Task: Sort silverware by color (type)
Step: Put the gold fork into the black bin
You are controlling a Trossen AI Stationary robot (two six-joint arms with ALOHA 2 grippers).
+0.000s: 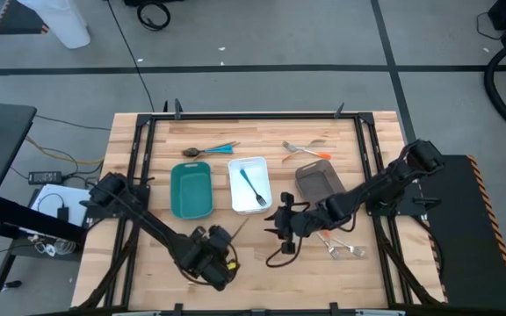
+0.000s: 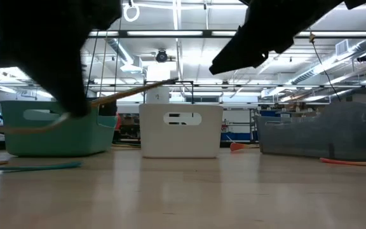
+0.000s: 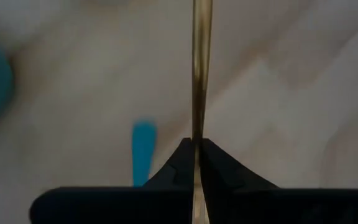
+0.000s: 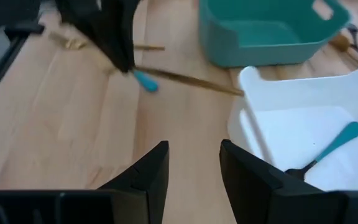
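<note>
You're mid-carry: the left gripper [image 1: 220,254], near the counter's [image 1: 262,263] front edge, has its jaws clamped on a slim gold utensil [image 1: 237,230] raised off the wood. Next you need to pick its tray, likely the teal tray [image 1: 191,190]. The right gripper [image 4: 193,165] hovers, jaws parted and empty.

Left claw [image 1: 227,239] at 7 o'clock on the desk [image 1: 148,254], fingers clamped together. Right claw [image 1: 279,226] near centre, at 5 o'clock, fingers spread apart.
</note>
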